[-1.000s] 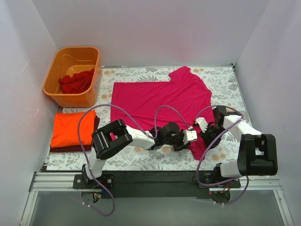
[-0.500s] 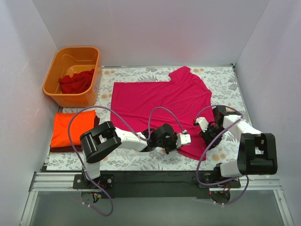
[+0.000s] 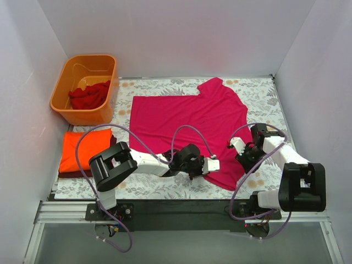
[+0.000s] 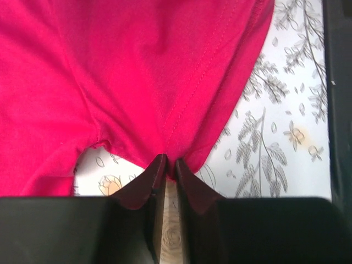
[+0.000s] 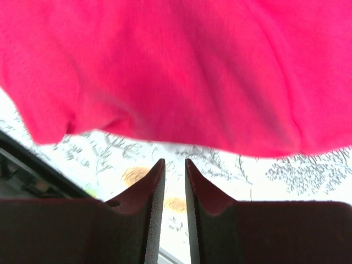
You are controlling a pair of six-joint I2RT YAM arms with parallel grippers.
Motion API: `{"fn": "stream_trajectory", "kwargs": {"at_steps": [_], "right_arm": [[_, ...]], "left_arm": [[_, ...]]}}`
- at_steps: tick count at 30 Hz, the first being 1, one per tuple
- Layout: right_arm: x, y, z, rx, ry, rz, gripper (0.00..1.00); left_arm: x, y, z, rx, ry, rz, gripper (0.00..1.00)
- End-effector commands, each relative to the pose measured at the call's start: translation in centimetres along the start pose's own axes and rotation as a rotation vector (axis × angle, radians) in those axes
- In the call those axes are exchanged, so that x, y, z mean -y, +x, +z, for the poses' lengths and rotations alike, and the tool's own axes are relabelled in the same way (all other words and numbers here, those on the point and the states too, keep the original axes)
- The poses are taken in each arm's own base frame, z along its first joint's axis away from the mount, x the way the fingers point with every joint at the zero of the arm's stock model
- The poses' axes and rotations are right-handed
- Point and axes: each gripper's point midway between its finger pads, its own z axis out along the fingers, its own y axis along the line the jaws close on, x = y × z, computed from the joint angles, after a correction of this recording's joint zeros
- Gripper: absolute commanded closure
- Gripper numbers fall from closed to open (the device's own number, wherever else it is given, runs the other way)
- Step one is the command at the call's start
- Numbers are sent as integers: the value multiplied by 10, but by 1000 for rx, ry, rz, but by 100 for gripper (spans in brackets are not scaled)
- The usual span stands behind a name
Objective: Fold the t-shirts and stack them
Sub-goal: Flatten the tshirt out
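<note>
Magenta t-shirt (image 4: 137, 71) hem pinched at left end effector (image 4: 170, 161) tips.

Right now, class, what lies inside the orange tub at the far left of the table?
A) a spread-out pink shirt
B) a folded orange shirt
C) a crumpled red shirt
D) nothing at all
C: the overhead view shows a crumpled red shirt bunched inside the orange tub.

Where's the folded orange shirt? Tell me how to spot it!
Find the orange tub in the far left corner of the table; the orange shirt lies just on its near side. It is a neat folded square on a dark maroon shirt, unlike the pink shirt spread wide and the red shirt crumpled in the tub.
</note>
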Motion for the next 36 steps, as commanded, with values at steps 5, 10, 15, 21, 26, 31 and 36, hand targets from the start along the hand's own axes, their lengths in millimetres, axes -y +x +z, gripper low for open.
{"fn": "stream_trajectory", "kwargs": {"at_steps": [5, 10, 15, 21, 26, 31, 36], "right_arm": [[-3, -43, -30, 153, -57, 2, 72], [-2, -50, -17, 146, -122, 59, 72], [-3, -52, -8, 138, -163, 113, 73], [-2, -46, 1, 100, -181, 150, 74], [-1, -43, 5, 70, -191, 180, 74], [0, -43, 6, 59, -196, 197, 74], [0, -42, 4, 63, -188, 191, 75]], "left_arm": [[20, -13, -21, 46, 107, 32, 79], [27, -51, -48, 239, 103, 126, 74], [28, -81, -39, 310, 132, 114, 70], [36, -111, -4, 388, 150, 196, 70], [46, -118, 16, 420, 171, 277, 70], [48, -105, 37, 391, 169, 305, 71], [50, -95, 51, 373, 147, 339, 71]]}}
